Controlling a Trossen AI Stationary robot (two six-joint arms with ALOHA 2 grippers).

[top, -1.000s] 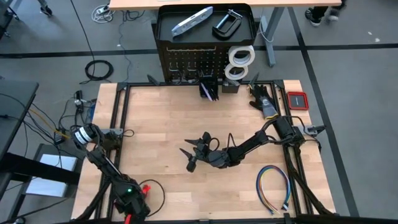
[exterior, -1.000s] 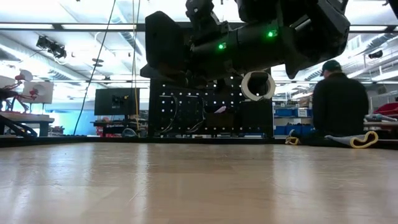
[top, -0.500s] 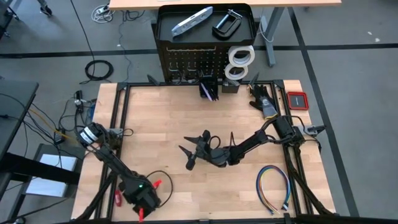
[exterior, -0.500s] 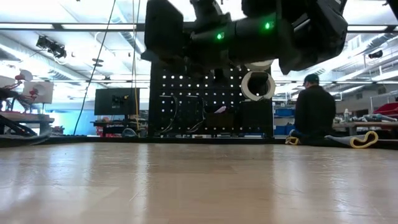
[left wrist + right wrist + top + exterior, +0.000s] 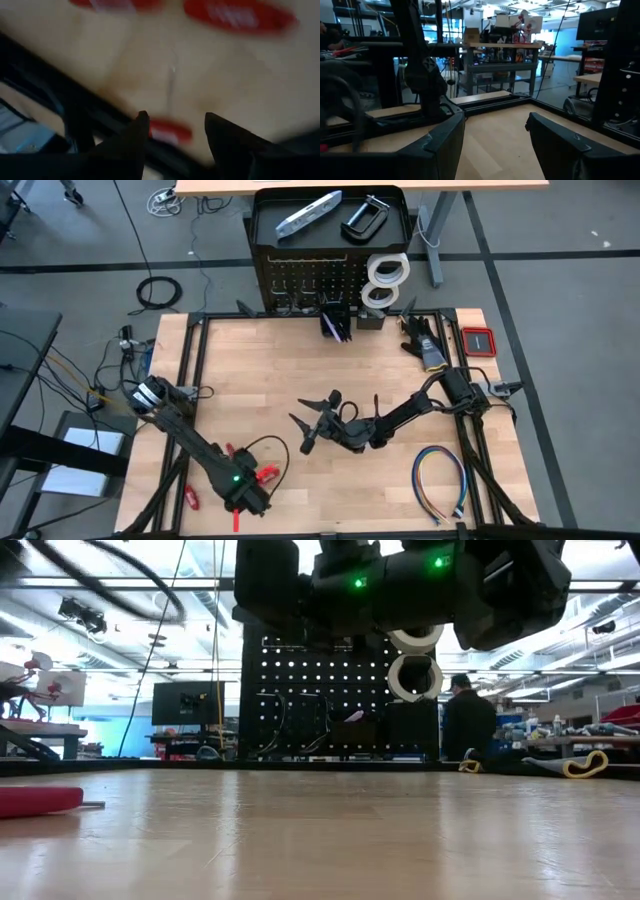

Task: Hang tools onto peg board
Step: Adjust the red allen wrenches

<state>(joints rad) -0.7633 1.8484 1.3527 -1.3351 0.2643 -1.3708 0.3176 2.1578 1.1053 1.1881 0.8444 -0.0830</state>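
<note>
Both tools stand spread with nothing between their fingers: the left tool hovers low over the near-left part of the bench, its own wrist view showing two dark fingers apart above blurred red handles, and the right tool hangs over the middle of the bench, fingers parted and pointing left. Red-handled hand tools lie on the wood just beside the left tool, with another red piece at the near-left edge. At the far edge stands the peg board, upright and black; its tray-like top carries a silver bar-shaped tool and a black C-clamp, well apart from both arms. Two white tape rolls hang on its right side. A multicoloured wire loop lies near the right corner, and a small red case sits far right.
</note>
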